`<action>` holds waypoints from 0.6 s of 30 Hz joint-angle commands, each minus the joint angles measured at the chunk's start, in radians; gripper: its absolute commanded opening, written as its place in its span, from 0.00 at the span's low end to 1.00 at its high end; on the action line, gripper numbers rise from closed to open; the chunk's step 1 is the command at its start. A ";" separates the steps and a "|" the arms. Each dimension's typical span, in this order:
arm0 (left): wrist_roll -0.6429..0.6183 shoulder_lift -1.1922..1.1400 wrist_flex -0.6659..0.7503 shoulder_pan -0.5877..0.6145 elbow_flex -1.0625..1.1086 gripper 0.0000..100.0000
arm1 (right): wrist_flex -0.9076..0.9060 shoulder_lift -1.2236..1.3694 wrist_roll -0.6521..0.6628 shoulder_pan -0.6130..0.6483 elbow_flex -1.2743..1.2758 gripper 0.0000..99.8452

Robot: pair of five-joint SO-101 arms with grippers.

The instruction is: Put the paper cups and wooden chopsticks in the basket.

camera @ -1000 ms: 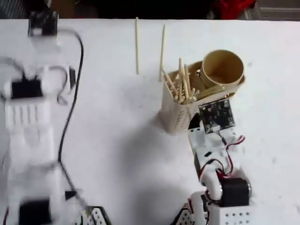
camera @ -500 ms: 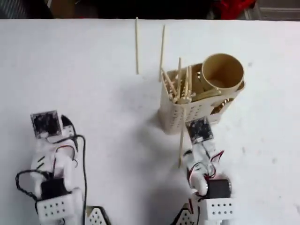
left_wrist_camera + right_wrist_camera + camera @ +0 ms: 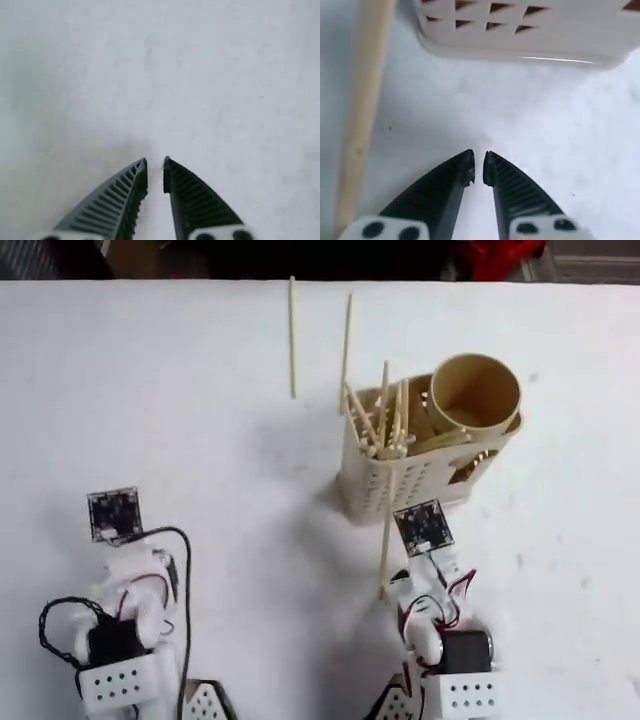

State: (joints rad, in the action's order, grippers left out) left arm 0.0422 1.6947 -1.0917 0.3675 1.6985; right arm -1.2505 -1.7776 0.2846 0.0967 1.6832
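Basket [image 3: 372, 492] holds a paper cup [image 3: 476, 390] and several wooden chopsticks [image 3: 384, 418].

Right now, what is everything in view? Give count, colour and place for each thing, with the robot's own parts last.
basket: one, cream, perforated, on the table just beyond the right arm.
paper cup: one clearly seen, tan, in the basket's right end; whether a second sits under it is unclear.
bundled chopsticks: several, pale wood, sticking out of the basket's left end.
loose chopsticks: three, pale wood; two on the table beyond the basket, one in front of it.
table: one, white.
left gripper: black, shut, over bare table.
right gripper: black, shut, near the basket's base.
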 commanded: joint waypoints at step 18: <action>-0.009 0.056 -0.072 0.012 -0.002 0.08 | -0.004 -0.007 0.011 0.007 0.008 0.05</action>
State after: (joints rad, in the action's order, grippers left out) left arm 0.0422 1.7407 -1.1607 0.3675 1.6985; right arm -1.2520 -1.7776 0.2846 0.0967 1.6832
